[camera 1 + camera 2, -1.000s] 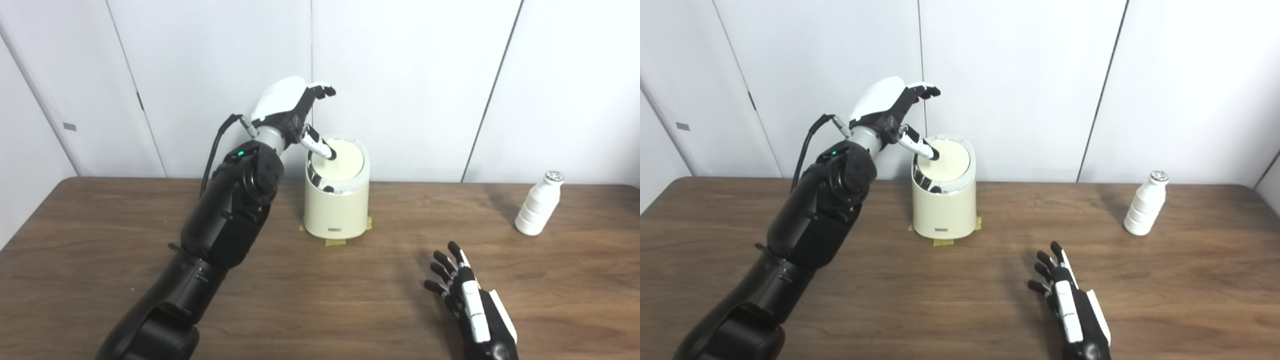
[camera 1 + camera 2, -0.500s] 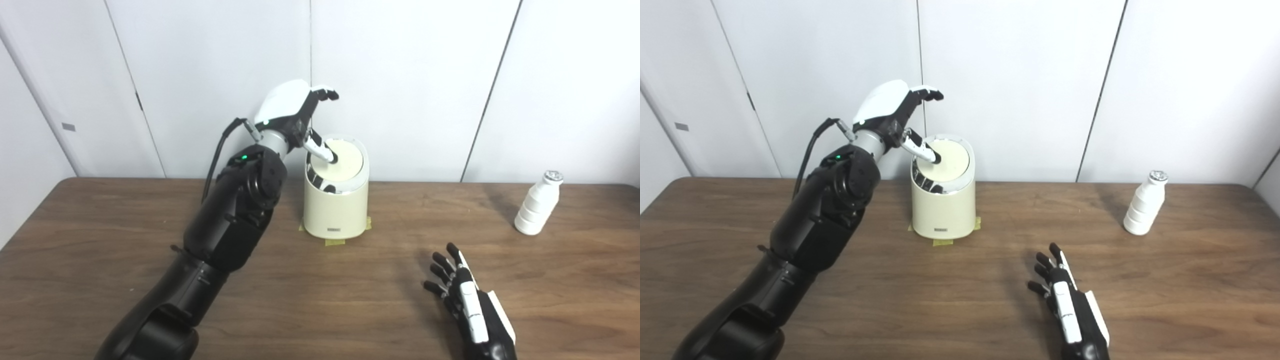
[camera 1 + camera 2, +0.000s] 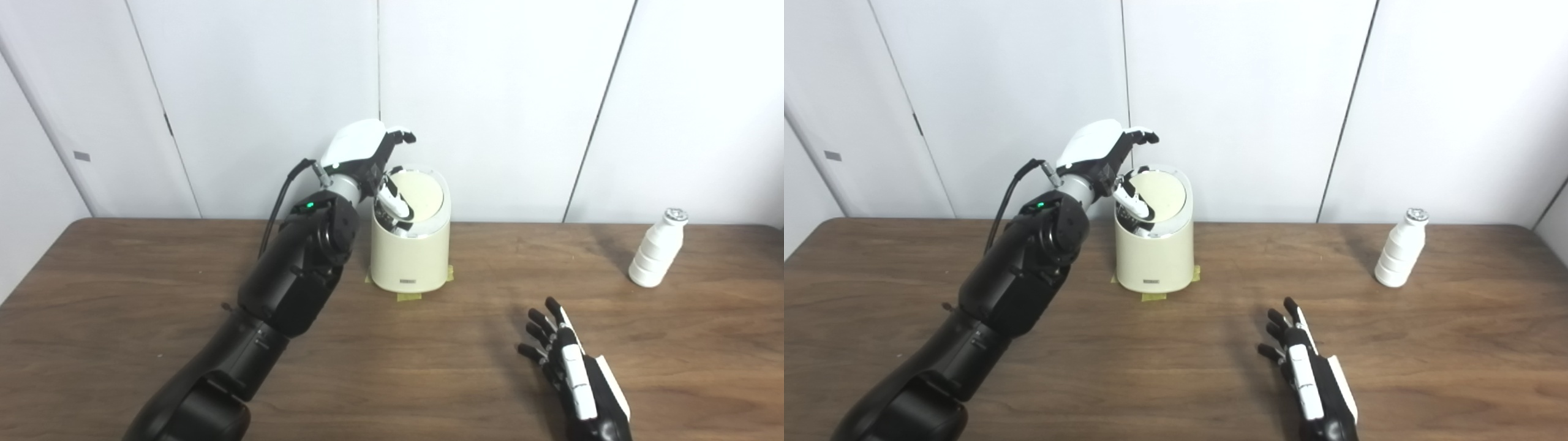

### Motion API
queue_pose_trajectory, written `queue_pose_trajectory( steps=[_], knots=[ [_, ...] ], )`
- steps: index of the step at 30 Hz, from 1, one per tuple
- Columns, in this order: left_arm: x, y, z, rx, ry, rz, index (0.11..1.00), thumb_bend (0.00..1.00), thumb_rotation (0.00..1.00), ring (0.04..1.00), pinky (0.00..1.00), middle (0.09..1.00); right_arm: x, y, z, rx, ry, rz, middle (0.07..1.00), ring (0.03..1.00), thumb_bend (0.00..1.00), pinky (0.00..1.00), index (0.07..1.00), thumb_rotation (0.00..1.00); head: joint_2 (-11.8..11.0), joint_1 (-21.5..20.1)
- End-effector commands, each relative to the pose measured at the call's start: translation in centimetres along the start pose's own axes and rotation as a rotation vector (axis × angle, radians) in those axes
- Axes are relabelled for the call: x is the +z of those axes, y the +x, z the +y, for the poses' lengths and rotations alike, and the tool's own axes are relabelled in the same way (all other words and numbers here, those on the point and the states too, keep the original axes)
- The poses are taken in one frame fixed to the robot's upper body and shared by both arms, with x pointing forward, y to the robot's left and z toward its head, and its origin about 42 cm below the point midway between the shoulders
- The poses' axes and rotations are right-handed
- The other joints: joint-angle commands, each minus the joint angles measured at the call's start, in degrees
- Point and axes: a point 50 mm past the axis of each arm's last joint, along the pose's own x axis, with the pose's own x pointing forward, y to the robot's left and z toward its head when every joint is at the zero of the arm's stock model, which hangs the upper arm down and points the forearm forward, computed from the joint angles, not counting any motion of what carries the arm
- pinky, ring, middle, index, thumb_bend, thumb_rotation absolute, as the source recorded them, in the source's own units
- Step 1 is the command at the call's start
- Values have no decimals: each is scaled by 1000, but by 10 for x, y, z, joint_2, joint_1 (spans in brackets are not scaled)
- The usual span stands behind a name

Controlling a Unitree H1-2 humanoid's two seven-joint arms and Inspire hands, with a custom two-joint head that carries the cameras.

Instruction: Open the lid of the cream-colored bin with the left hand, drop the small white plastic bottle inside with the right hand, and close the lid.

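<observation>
The cream-colored bin (image 3: 409,260) stands at the back middle of the table. Its round lid (image 3: 424,193) lies flat and closed in the rim. My left hand (image 3: 362,144) hovers at the bin's upper left, fingers spread above the lid. Its thumb (image 3: 392,199) presses on the lid's front-left edge, and it grips nothing. The small white plastic bottle (image 3: 655,257) stands upright far to the right, untouched. My right hand (image 3: 572,367) hovers open above the table near the front, well left of the bottle.
Yellow tape strips (image 3: 409,296) hold the bin's base to the brown wooden table (image 3: 122,318). White wall panels (image 3: 502,92) rise right behind the bin and the bottle.
My left hand has come down and its thumb has moved toward the lid's front-left edge, and the lid has stayed flat. The right hand and the bottle stay put.
</observation>
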Motion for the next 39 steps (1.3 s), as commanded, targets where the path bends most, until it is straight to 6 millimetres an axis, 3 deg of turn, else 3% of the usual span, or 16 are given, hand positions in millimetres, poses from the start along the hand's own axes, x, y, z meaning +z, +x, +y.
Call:
queue_pose_trajectory(
  steps=[1, 8, 14, 30, 39],
  knots=[
    [21, 9, 28, 92, 35, -58, 871, 899, 0, 875, 802, 888, 0, -13, 2, -10, 11, 5, 934, 925, 531, 813, 1000, 1000, 0, 0],
    [22, 13, 26, 98, 19, -54, 872, 889, 0, 886, 796, 889, 1, -13, 2, -11, 0, -1, 938, 919, 566, 811, 1000, 1000, 0, -4],
    [25, 13, 26, 92, 35, -62, 876, 880, 0, 901, 854, 894, 3, -13, 3, -20, 4, 0, 934, 919, 553, 809, 1000, 1000, 0, -5],
    [34, 8, -7, 82, 527, -192, 907, 1000, 1, 897, 922, 878, 5, -14, 5, -16, 16, -1, 932, 918, 543, 811, 1000, 1000, 4, -8],
    [38, 7, -12, 53, 525, -191, 916, 1000, 8, 938, 945, 897, 6, -15, 3, -20, 6, -2, 929, 915, 540, 806, 1000, 1000, 8, -8]
  ],
)
